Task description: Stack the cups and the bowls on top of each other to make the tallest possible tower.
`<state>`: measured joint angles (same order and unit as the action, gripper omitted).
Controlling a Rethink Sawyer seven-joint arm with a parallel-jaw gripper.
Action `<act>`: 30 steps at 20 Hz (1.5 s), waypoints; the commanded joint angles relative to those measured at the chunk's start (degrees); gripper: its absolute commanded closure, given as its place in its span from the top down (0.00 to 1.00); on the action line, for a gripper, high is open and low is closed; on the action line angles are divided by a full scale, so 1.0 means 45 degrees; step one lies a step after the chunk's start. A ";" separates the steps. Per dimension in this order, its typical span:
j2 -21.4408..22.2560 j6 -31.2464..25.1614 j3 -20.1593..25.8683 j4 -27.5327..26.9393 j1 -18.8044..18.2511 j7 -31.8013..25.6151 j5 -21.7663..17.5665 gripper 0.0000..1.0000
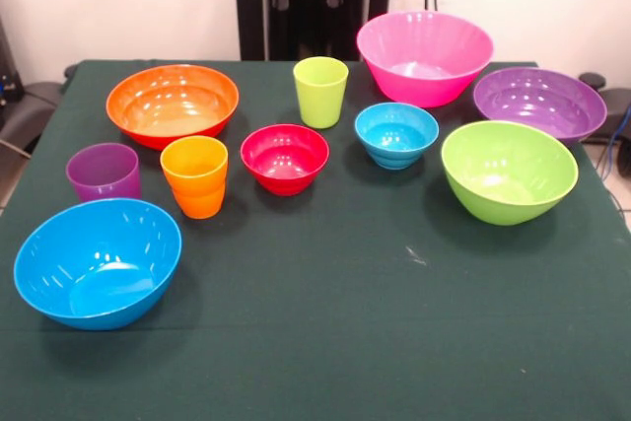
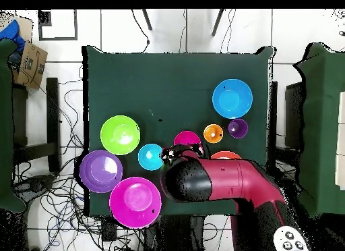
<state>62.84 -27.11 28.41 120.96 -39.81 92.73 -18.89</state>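
Near left: big blue bowl (image 1: 97,261) upright on its base, mouth up, nothing in it.
Next row back, left: purple cup (image 1: 103,172) and orange ridged cup (image 1: 194,176) just beside each other, both upright, mouths up, long axis vertical.
Right side: lime green bowl (image 1: 509,171) upright too, mouth up.
Middle row: small red bowl (image 1: 284,158) and small light blue bowl (image 1: 396,135), both sitting level, apart from each other.
Further back: big orange bowl (image 1: 173,104) on the left, lime green cup (image 1: 320,92) upright in the centre, purple bowl (image 1: 539,104) at the right.
Farthest: pink bowl (image 1: 424,57), widest looking of the lot, right near the table's back edge.
Tower status: none yet tbh, every piece separate on the green table (image 1: 394,342), nothing nested or stacked.
Arm: red and black arm (image 2: 222,184) seen from overhead, hanging above the back of the table over the lime cup area, hiding most of the orange bowl there.
Gripper: somewhere under the arm's head, can't tell if released or clenched, not visible from the front.
Risk: blue and lime bowls likely to rock or slide if pinched at the rim; cups on top of a leaning base probably topple.
Risk 2: cups crowded by neighbours, so a sloppy descent could knock one over.
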 commanded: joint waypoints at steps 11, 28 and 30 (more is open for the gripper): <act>-0.2574 0.0280 0.0923 -0.0605 -0.0486 -0.1461 -0.3334 1.00; -0.3824 0.0184 0.1566 -0.0836 -0.1343 -0.1676 -0.4940 1.00; -0.3712 0.0062 0.1668 -0.0641 -0.1441 -0.1652 -0.4931 1.00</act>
<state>48.90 -27.08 32.62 119.62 -46.49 92.73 -35.60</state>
